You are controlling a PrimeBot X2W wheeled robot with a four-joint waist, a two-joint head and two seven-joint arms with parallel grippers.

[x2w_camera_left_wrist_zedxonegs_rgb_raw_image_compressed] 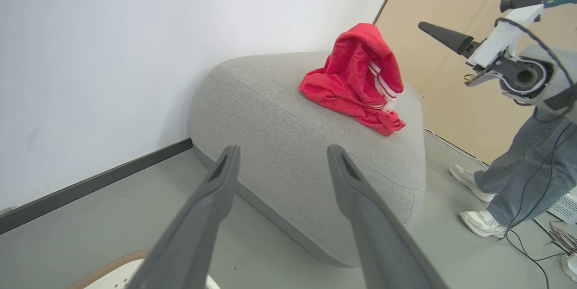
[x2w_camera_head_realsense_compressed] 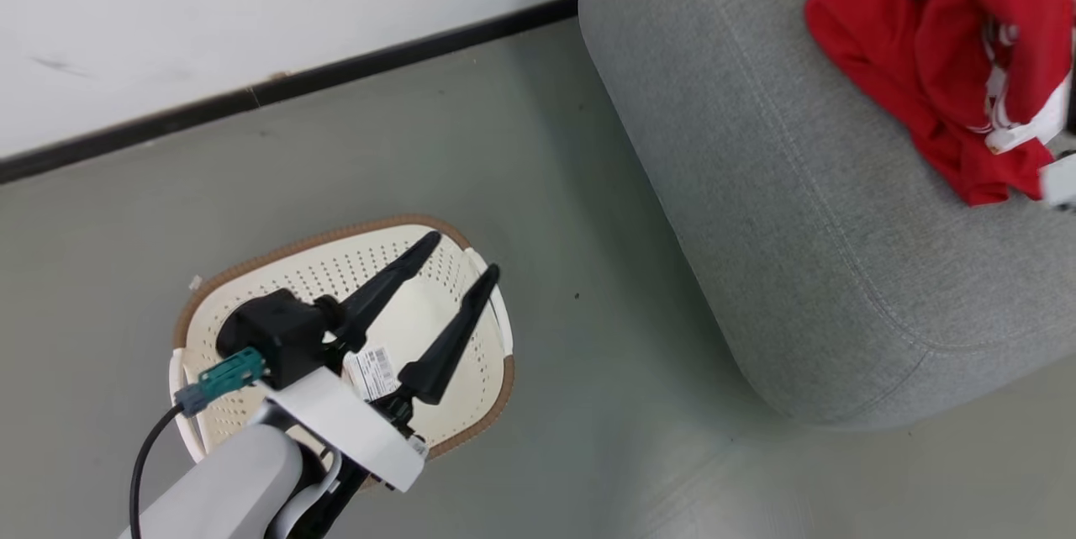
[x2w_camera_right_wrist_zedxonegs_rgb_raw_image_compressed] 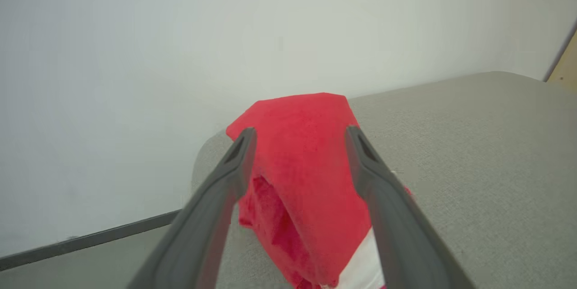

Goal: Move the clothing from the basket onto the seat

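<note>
Grey sofa (x2w_camera_head_realsense_compressed: pixel 799 211), with the basket (x2w_camera_head_realsense_compressed: pixel 336 257) on the floor (x2w_camera_head_realsense_compressed: pixel 546 186) nearby and red clothing (x2w_camera_head_realsense_compressed: pixel 925 60) heaped on top.
My left hand (x2w_camera_head_realsense_compressed: pixel 462 255) hangs open over the basket; my right hand (x2w_camera_right_wrist_zedxonegs_rgb_raw_image_compressed: pixel 300 132), open too, points at the clothing.

Basket (x2w_camera_head_realsense_compressed: pixel 328 274), seat (x2w_camera_head_realsense_compressed: pixel 799 253), clothing heap (x2w_camera_head_realsense_compressed: pixel 916 51): one each

Left gripper (x2w_camera_head_realsense_compressed: pixel 463 253) spread wide above basket (x2w_camera_head_realsense_compressed: pixel 336 235); red clothing (x2w_camera_head_realsense_compressed: pixel 908 43) heaped on grey seat (x2w_camera_head_realsense_compressed: pixel 799 228).
</note>
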